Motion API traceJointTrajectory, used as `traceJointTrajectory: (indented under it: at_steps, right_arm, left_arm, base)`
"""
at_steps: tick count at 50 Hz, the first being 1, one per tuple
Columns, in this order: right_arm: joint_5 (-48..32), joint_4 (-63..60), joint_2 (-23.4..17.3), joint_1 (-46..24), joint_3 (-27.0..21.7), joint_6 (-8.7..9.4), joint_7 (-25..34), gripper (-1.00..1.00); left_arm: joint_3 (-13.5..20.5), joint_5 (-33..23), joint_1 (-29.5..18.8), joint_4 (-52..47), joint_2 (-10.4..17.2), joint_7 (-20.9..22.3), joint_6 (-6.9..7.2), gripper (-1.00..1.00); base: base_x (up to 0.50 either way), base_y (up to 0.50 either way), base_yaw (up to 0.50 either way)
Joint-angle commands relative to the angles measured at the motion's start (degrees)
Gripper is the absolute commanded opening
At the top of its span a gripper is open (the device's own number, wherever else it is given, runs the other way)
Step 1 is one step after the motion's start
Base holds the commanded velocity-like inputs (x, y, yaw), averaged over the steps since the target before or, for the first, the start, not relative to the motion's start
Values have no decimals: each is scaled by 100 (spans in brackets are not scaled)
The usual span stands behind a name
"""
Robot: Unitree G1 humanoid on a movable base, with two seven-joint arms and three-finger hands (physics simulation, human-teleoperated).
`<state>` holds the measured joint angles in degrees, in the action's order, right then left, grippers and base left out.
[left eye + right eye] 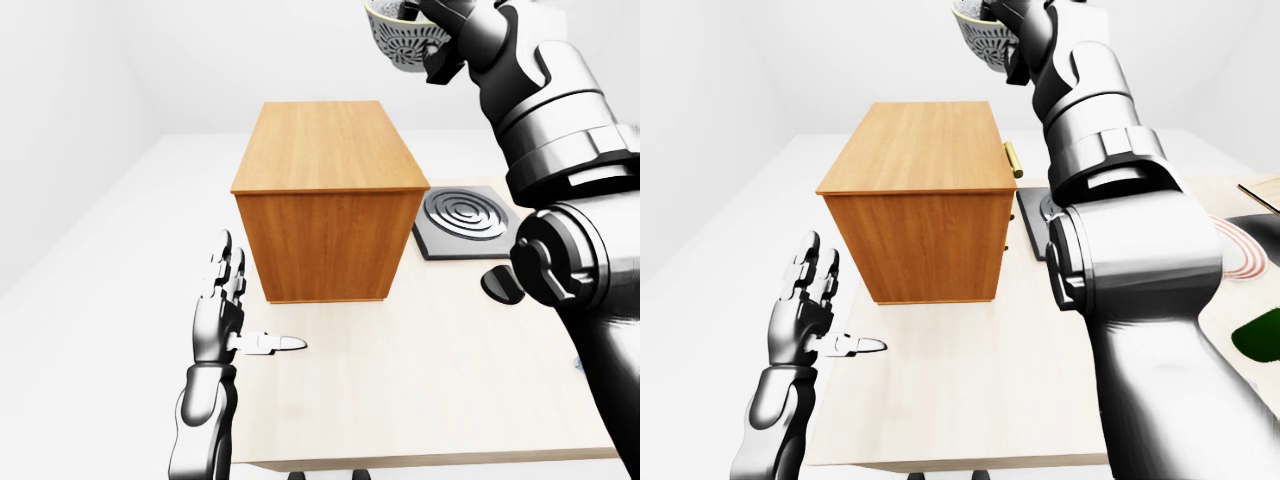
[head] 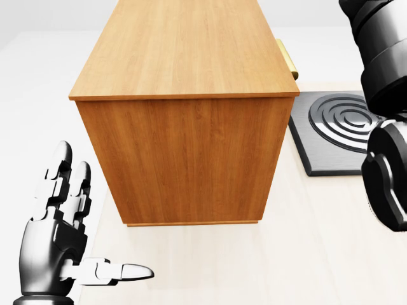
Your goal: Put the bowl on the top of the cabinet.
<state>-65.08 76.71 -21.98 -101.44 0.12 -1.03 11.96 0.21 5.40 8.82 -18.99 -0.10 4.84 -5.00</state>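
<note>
High above cabinet (image 1: 328, 150), right hand (image 1: 440, 25) grips patterned bowl (image 1: 398, 38) by rim, fingers closed round it. Left hand (image 1: 222, 310) hangs open, empty, past worktop (image 1: 400, 400) left edge. Stove plate (image 1: 463, 218) beside cabinet's right side. Step: carry phase, bowl aloft. Next, likely: lower bowl level onto cabinet top, then release.

Bowl (image 1: 402, 38): pale, patterned outer wall, tilting, hanging high at the left-eye view's top edge, above the cabinet and clear of it. Cabinet (image 1: 325, 215): plain wooden box, standing upright on the counter (image 1: 420, 390), its flat top showing bare.
</note>
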Motion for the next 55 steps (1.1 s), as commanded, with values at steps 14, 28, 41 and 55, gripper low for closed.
traceJointTrajectory:
  at_steps: [14, 28, 41, 55]
  right_arm:
    - [-365, -103, 992, -163, 132, -44, -151, -100]
    - [-346, -109, 1213, 257, 189, -75, -386, -100]
    - [-353, -122, 1418, 565, 263, -93, -528, -100]
    - [-371, -131, 1609, 786, 315, -140, -619, -100]
  left_arm:
    - [30, 37, -24, 52, 4, 44, 0, 100]
    - [32, 28, -22, 52, 3, 56, 0, 100]
    - [22, 29, -18, 88, 1, 77, 0, 100]
    - [33, 46, -45, 71, 9, 88, 0, 100]
  base:
    - [0, 0, 0]
    - [0, 0, 0]
    - [0, 0, 0]
    - [0, 0, 0]
